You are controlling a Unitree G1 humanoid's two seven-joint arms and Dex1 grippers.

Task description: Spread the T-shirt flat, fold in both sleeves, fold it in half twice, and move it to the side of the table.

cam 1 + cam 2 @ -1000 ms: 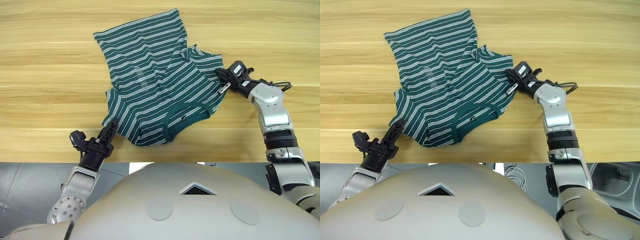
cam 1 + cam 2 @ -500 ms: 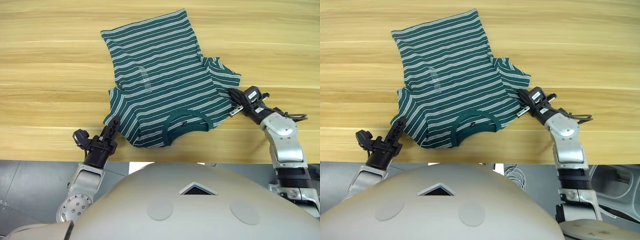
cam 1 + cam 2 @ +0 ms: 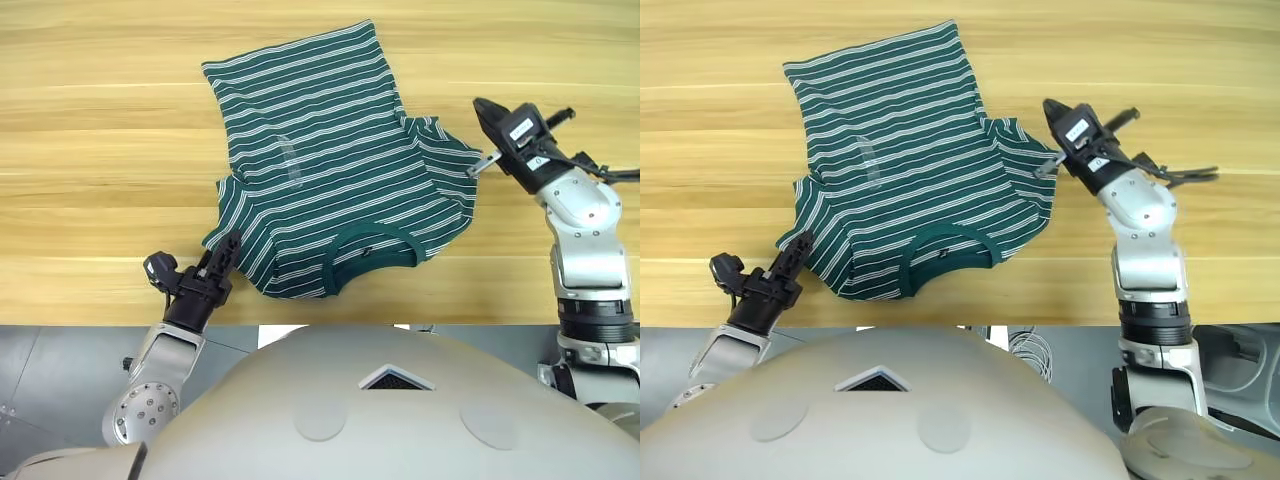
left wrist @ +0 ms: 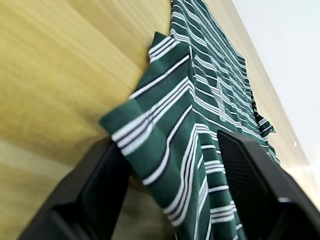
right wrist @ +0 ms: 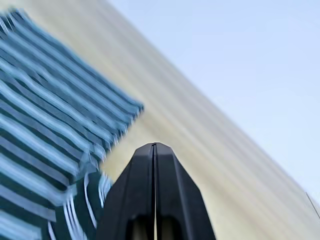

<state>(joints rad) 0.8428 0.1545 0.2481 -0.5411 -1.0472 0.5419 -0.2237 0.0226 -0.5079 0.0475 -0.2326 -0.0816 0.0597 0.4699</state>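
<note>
A dark green T-shirt (image 3: 320, 180) with white stripes lies on the wooden table (image 3: 100, 120), collar (image 3: 370, 255) toward me and hem at the far side. Its right sleeve (image 3: 445, 160) is spread outward; the left sleeve (image 3: 235, 215) is spread outward too. My left gripper (image 3: 226, 256) sits at the shirt's near-left corner. In the left wrist view it (image 4: 167, 142) is open, with that corner (image 4: 150, 125) of cloth between its fingers. My right gripper (image 3: 482, 108) is shut on nothing and hovers just right of the right sleeve (image 5: 75, 125), apart from it.
Bare wood surrounds the shirt on the left, the right and the far side. The table's front edge (image 3: 80, 322) runs just behind my left gripper, with grey floor below it.
My right gripper drew the right sleeve outward, let go of it, then rose and moved toward the far right. The shirt lies flatter. The left gripper stayed at its corner.
</note>
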